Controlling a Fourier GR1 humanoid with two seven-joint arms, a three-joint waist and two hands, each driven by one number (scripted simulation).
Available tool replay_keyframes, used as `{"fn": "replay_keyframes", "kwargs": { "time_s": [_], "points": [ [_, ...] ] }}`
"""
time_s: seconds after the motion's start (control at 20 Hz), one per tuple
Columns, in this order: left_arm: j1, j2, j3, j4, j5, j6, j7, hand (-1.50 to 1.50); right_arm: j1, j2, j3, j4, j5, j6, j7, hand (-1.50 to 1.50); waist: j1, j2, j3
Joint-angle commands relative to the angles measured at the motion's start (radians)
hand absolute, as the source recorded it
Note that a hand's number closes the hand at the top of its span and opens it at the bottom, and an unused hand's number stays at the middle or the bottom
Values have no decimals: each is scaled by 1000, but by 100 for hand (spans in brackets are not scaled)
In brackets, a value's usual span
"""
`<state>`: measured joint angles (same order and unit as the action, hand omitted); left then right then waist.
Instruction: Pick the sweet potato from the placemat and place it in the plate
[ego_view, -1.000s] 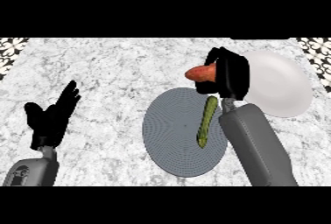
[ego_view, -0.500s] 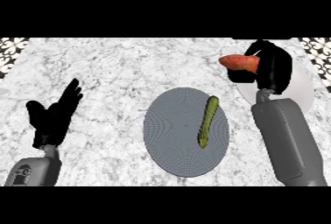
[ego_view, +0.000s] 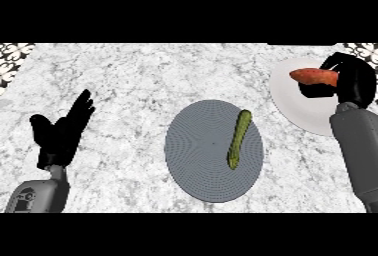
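An orange sweet potato (ego_view: 314, 76) is held in my right hand (ego_view: 348, 82), whose fingers curl round its right end. Hand and sweet potato are over the white plate (ego_view: 299, 107) at the far right; I cannot tell whether the sweet potato touches the plate. The round grey placemat (ego_view: 203, 155) lies in the middle of the counter with a green stalk-like vegetable (ego_view: 238, 138) on its right half. My left hand (ego_view: 60, 131) rests open at the left, fingers up.
The marble counter (ego_view: 148, 85) stretches wide between the left hand and the placemat. Patterned dark edges show at the top corners. My right forearm (ego_view: 358, 150) runs down the right side, beside the placemat.
My right hand has carried the sweet potato rightward from above the placemat's upper edge to over the white plate. The left hand has stayed still.
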<state>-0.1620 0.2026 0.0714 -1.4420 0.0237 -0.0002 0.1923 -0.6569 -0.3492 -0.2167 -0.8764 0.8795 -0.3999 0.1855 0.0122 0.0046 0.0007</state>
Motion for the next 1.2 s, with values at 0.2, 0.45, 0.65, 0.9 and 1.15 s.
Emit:
{"fn": "replay_keyframes", "kwargs": {
  "time_s": [0.2,0.45,0.65,0.9,1.15],
  "points": [
    [-56,-7,-7,45,-18,3,-2,0,-62,-85,-138,310,-182,155,-191,-150,12,9,2],
    [-73,-4,16,57,5,-11,23,0,-77,-112,-150,424,-203,133,-420,-150,7,5,1],
    [-34,-20,7,49,-17,7,-20,0,-78,-81,-161,310,-243,72,-536,-150,-3,-1,0],
    [8,-4,19,42,-17,0,-34,0,-94,-58,-243,207,-422,215,-704,-150,-14,-9,0],
    [-4,-4,30,34,2,-9,-10,0,-108,-35,-326,178,-566,331,-513,-150,-20,-11,-1]
  ]
}}
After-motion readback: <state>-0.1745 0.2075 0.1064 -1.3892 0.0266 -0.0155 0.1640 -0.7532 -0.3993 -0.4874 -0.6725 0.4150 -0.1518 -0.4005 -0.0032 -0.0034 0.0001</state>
